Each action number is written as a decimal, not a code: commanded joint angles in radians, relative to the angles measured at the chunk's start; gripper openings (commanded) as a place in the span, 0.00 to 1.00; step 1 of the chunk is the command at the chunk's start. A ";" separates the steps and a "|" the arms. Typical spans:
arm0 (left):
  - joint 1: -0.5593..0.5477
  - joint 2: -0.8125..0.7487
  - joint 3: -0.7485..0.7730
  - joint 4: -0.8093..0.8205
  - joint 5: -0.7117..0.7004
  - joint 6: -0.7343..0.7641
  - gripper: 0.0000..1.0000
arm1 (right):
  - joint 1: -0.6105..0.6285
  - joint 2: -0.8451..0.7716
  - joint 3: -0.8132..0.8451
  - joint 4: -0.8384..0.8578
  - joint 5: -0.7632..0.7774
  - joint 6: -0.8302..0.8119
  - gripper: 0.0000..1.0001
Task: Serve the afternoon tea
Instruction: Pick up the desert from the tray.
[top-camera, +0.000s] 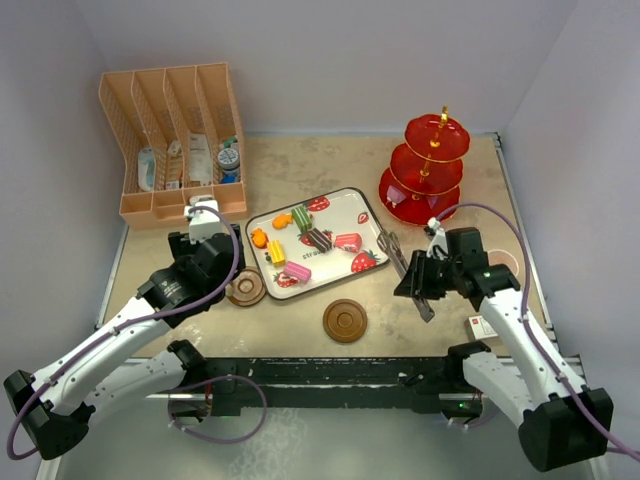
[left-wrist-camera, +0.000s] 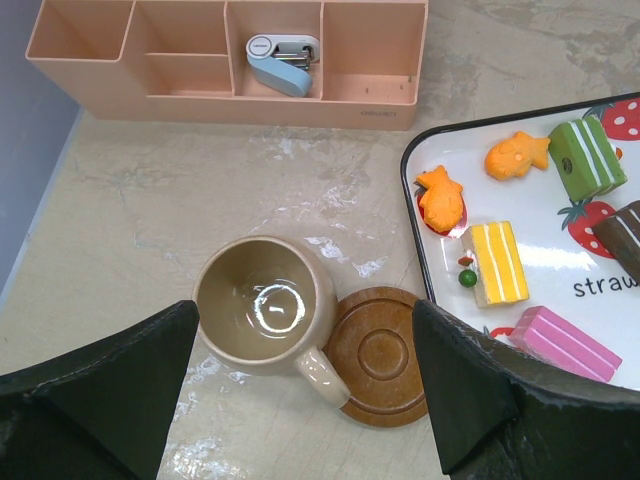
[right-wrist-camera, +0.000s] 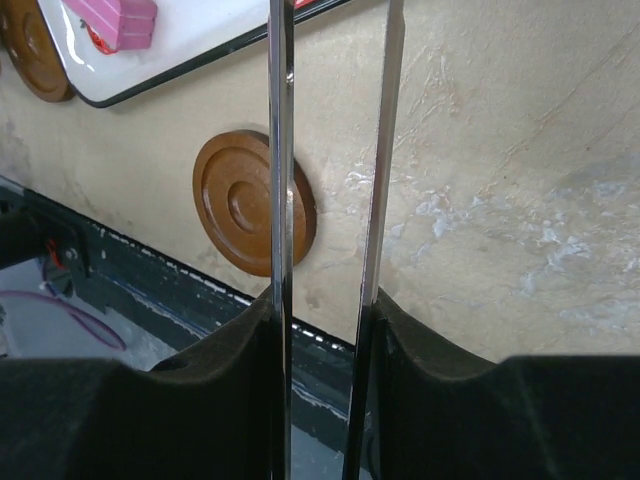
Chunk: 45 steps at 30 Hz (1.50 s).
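A white rectangular tray with a black rim and strawberry print (top-camera: 338, 212) lies on the beige marbled table (top-camera: 300, 160), its long axis running from near-left to far-right. It holds the small colourful toy cakes (top-camera: 318, 238). Among them, a yellow slice (left-wrist-camera: 497, 262) lies with its long axis along the tray's left short edge, and a pink slice (left-wrist-camera: 565, 342) lies aslant to that edge.

Off the tray's near-left corner a tan ceramic mug (left-wrist-camera: 262, 305) stands upright with its mouth up. Its handle points towards a brown round wooden saucer (left-wrist-camera: 375, 355) and overlaps that saucer's rim. The saucer lies flat between the mug and the tray. The left gripper (left-wrist-camera: 303, 310) hangs above the mug with its jaws spread wide, holding nothing.

A 2nd brown round saucer (top-camera: 345, 320) lies flat just off the tray's near long edge.

Right of the tray, the right gripper (right-wrist-camera: 325, 350) is clamped narrowly on a pair of metal tongs (right-wrist-camera: 280, 150). Their 2 blades run side by side towards the tray's right corner.

Beyond that corner a red 3-tier plastic stand (top-camera: 425, 175) stands upright. A peach divided rack (top-camera: 170, 205) sits beyond the tray's left end.
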 joint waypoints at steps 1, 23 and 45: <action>0.002 -0.008 0.019 0.017 -0.009 0.010 0.85 | 0.082 0.016 0.091 0.034 0.126 0.030 0.37; 0.002 -0.033 0.016 0.017 -0.027 0.002 0.85 | 0.299 0.242 0.167 0.143 0.180 0.041 0.33; 0.003 -0.018 0.017 0.014 -0.030 0.002 0.85 | 0.300 0.418 0.235 0.180 0.285 0.030 0.30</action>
